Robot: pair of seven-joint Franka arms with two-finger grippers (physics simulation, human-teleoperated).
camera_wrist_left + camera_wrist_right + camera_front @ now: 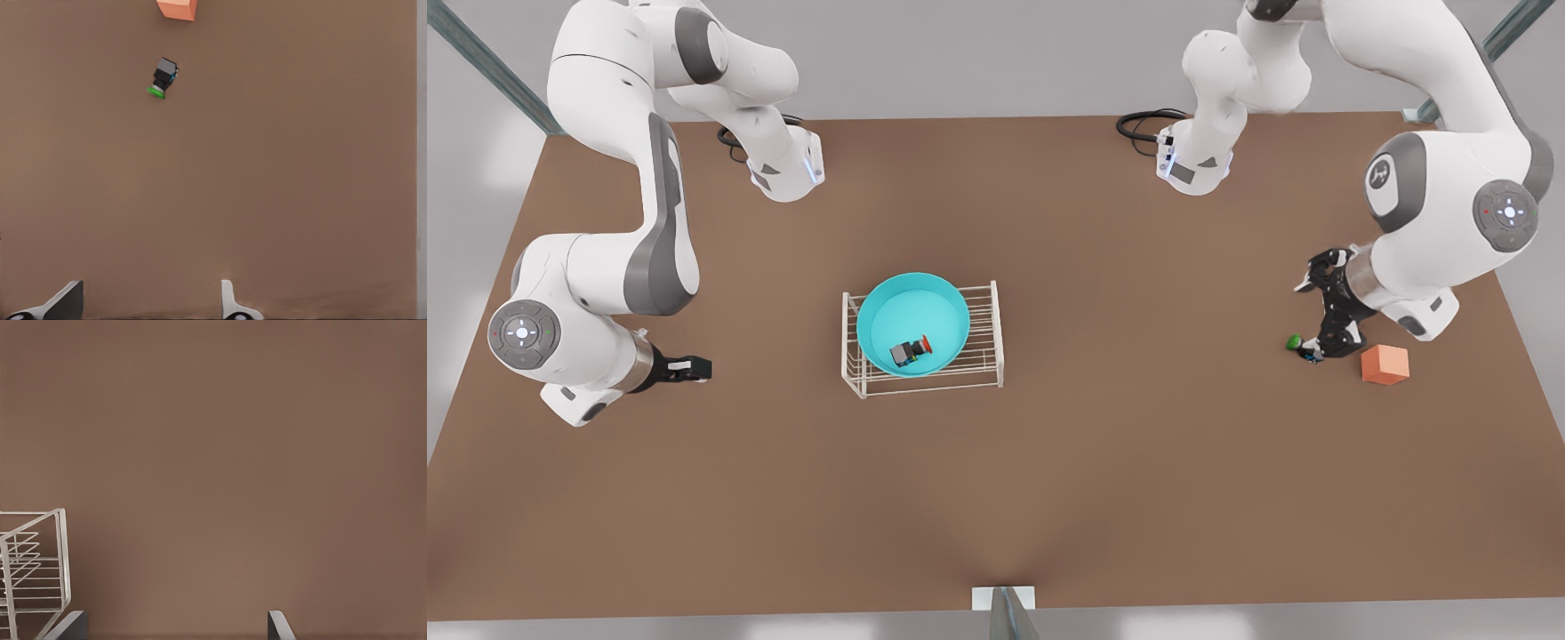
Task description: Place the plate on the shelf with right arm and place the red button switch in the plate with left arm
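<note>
Left gripper (150,303): near the green switch (160,79) and orange cube (177,8), both lying ahead of its fingers; jaws apart and empty, apparently waiting.
Right gripper (177,627): low over bare table (233,453), jaws apart and empty; the shelf (37,567) sits off to one side of them.
Plate (907,307): rests on top of the shelf.
Red switch (911,351): lies tipped inside the plate, well apart from both grippers.
Judgement: both placements look complete.

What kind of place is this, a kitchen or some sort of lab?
Likely a simulated robot test bench, not a kitchen: a bare brown table, two white arms mounted at its far edge, and a small wire rack holding a turquoise plate.
</note>
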